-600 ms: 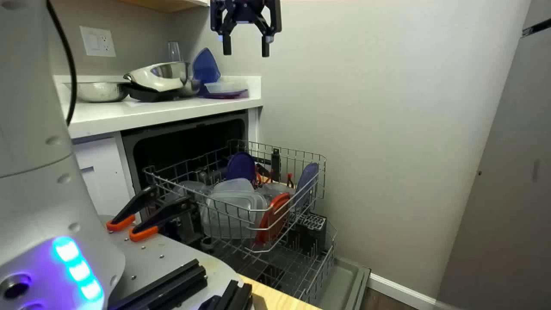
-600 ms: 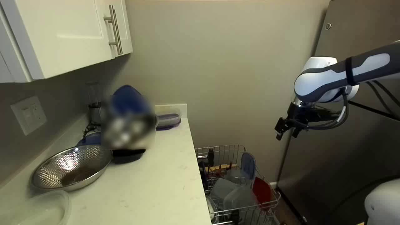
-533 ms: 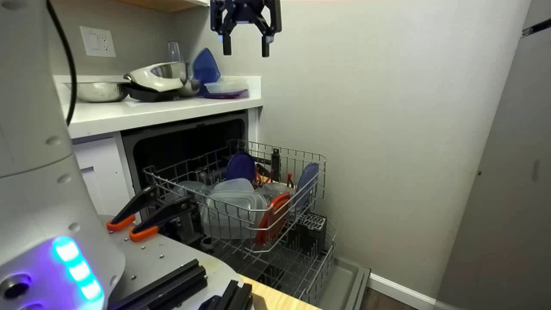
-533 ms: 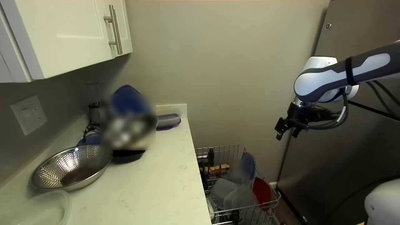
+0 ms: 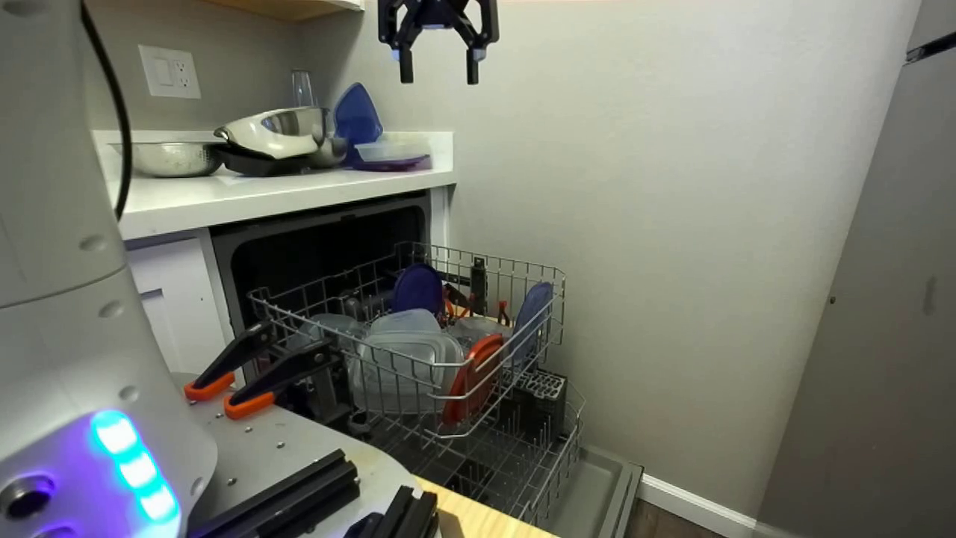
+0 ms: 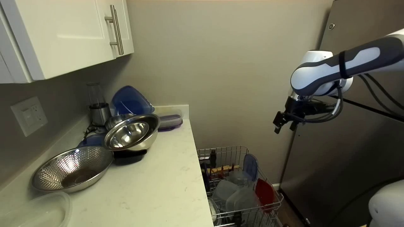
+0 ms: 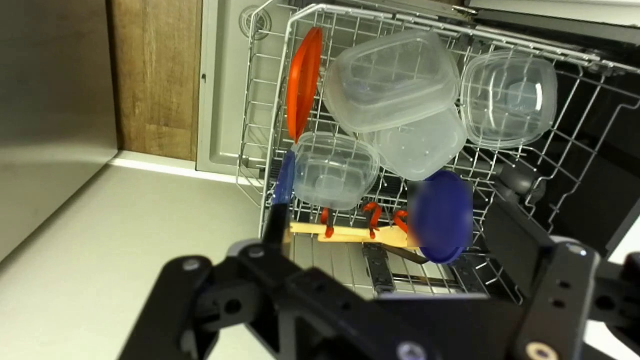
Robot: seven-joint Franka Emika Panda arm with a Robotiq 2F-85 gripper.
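Observation:
My gripper [image 5: 439, 78] hangs high in the air before the wall, its two fingers wide apart and nothing between them. In an exterior view the gripper [image 6: 285, 128] is right of and above the pulled-out dishwasher rack. The wrist view looks down on this wire rack [image 7: 272, 125]. Inside are an orange-red lid [image 7: 302, 82], clear plastic containers [image 7: 392, 82], a square clear container [image 7: 509, 100] and a dark blue lid [image 7: 442, 254]. Wooden utensils [image 7: 392, 236] with red clips lie nearby. One finger [image 7: 276, 220] partly covers a blue lid [image 7: 284, 180]. Nothing touches the gripper.
Beside the dishwasher runs a white counter [image 6: 164, 183] with a perforated colander [image 6: 74, 170], metal bowls [image 6: 146, 143], a blue lid [image 6: 131, 99] and a clear container [image 6: 41, 211]. An upper cabinet [image 6: 72, 34] overhangs it. A grey fridge door [image 6: 341, 151] stands behind the arm.
The gripper has risen a little; it has shifted left in an exterior view that shows the whole wrist. Its fingers stay apart. The rack and dishes have not moved.

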